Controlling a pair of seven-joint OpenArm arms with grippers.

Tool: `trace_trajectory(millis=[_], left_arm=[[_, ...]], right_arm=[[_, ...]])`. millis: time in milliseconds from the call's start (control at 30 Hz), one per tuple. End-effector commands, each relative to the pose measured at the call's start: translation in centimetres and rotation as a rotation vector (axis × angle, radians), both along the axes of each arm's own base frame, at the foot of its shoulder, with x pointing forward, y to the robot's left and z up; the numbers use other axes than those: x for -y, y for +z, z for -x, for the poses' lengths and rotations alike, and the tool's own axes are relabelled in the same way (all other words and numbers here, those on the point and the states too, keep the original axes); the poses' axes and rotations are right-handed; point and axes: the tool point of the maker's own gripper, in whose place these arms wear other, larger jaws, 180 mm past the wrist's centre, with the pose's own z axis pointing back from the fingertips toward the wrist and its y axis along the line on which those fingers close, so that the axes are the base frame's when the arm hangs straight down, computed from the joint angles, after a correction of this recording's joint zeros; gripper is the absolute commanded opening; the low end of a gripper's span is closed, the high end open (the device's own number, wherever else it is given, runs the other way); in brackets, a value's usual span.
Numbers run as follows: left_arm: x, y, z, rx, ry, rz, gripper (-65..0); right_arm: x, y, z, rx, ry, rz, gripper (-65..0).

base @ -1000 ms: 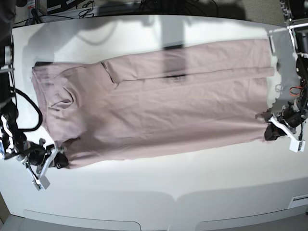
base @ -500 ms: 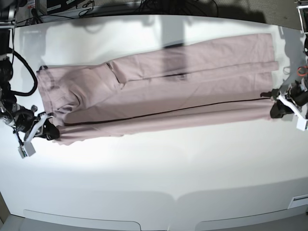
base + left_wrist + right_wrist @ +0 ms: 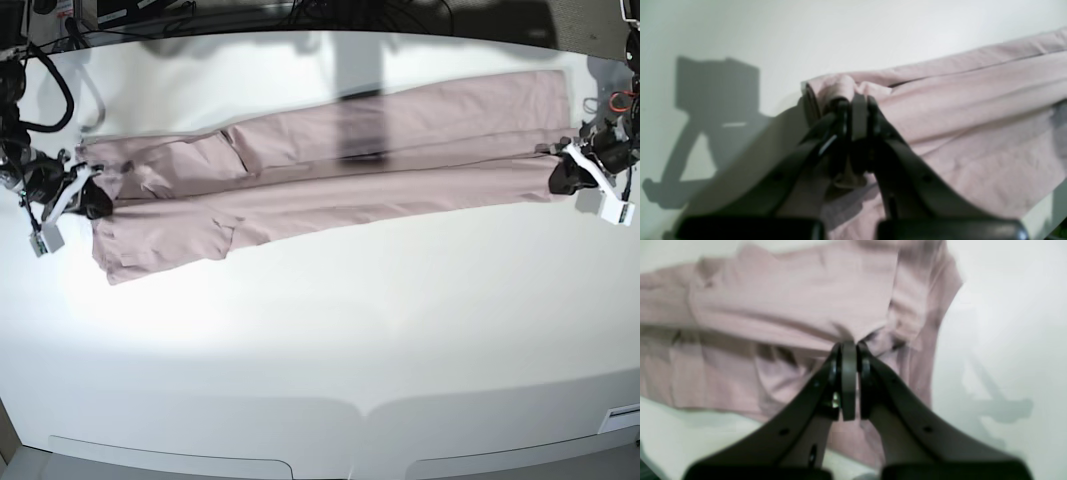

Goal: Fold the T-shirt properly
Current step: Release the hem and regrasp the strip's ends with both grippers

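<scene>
The dusty pink T-shirt [image 3: 330, 165] lies stretched across the white table [image 3: 330, 330] as a long folded band. At the band's right end my left gripper [image 3: 562, 172] is shut on the T-shirt's corner. The left wrist view shows that gripper [image 3: 853, 100] pinching bunched pink fabric of the T-shirt [image 3: 973, 110]. My right gripper [image 3: 95, 200] is shut on the T-shirt's left end, near the sleeve. In the right wrist view the gripper [image 3: 848, 348] clamps a fold of the T-shirt [image 3: 790, 306], which spreads out beyond it.
Dark cables and equipment [image 3: 130, 12] crowd the table's far edge. Bare white tabletop stretches from the shirt down to the near edge. A small white patch [image 3: 620, 415] sits at the near right corner.
Both grippers have carried the shirt's near edge away from the front, over the rest of the shirt. The wide spread has become a narrow folded band.
</scene>
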Motion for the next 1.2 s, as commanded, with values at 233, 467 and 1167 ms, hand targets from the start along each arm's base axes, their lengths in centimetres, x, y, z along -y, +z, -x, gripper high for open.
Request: trace_trajectory(millis=[233, 467, 1167], left_arm=[[-1.1, 0.3, 0.4, -0.003, -0.012, -0.055, -65.0], [-2.0, -0.5, 1.0, -0.035, -0.040, -0.143, -65.0], [-4.9, 2.4, 1.7, -0.077, -0.021, -0.067, -22.7]], right_arm=[[-0.2, -0.1, 0.5, 0.012, -0.013, -0.011, -65.0], [-1.1, -1.6, 1.3, -0.033, -0.009, -0.006, -61.4], [-2.3, -1.1, 1.3, -0.037, -0.021, -0.110, -34.7]])
